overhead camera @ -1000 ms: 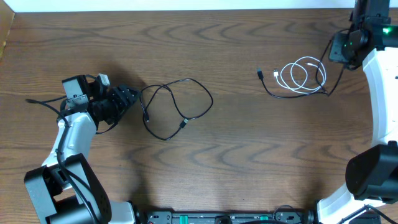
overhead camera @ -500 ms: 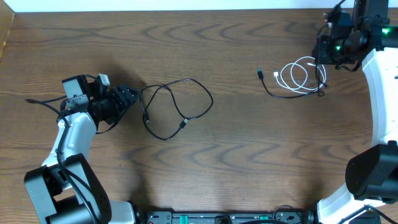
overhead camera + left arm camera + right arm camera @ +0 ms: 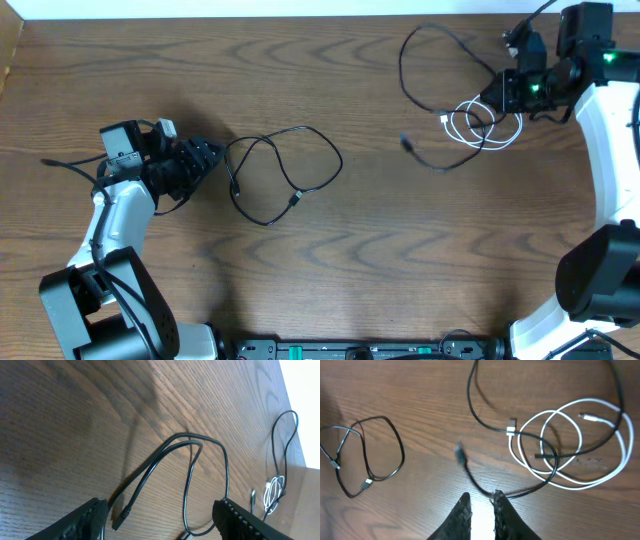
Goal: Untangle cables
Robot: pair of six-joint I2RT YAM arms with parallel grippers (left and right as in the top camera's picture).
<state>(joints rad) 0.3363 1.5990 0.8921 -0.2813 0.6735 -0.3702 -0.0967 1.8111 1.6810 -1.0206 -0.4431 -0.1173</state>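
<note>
Now right end effector (image 3: 481, 502) nearly together, empty, black cable (image 3: 402, 62) released at far right; white cable (image 3: 580, 486) coiled on counter (image 3: 320, 270) just beside, strands crossing. Draw black strand clear slowly, stop if white loop drags. Left end effector (image 3: 159, 507) apart, beside second black cable (image 3: 227, 470).

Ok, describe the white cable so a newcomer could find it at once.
On the wooden table, look to the far right corner, by the right gripper. A thin white cable lies there in overlapping loops. It is the only white cord; a black cable threads through its loops.
</note>
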